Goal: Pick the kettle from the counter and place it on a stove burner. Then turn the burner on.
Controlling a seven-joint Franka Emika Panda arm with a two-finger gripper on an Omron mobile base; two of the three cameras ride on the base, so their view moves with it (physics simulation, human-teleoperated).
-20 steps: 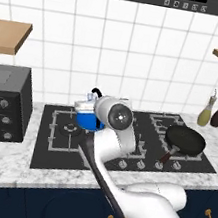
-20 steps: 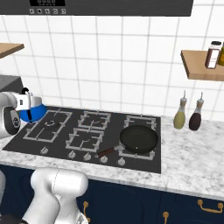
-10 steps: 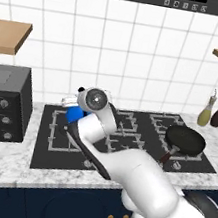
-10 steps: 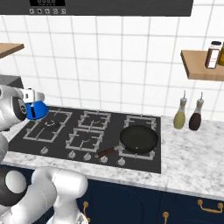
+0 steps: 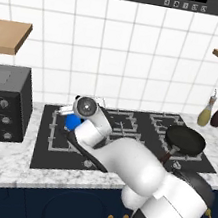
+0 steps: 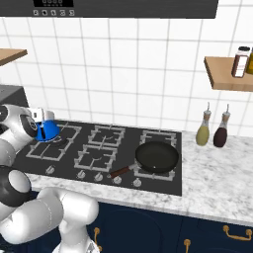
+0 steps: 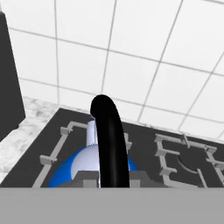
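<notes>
Kettle over the far-left grate, grip locked on its handle

The gripper (image 7: 113, 177) was clenched on the kettle's (image 6: 47, 131) black handle (image 7: 109, 135), the blue body low over the left burner (image 6: 52, 143) of the stove (image 5: 127, 134). Risk, as I judged it: let go while it was tilted or off-centre on the grate and it could tip or slide off.

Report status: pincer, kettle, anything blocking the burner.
Pincer shut on kettle handle. Kettle over the left burner grate of the stove. Frying pan sits on the right grate, well clear.
</notes>
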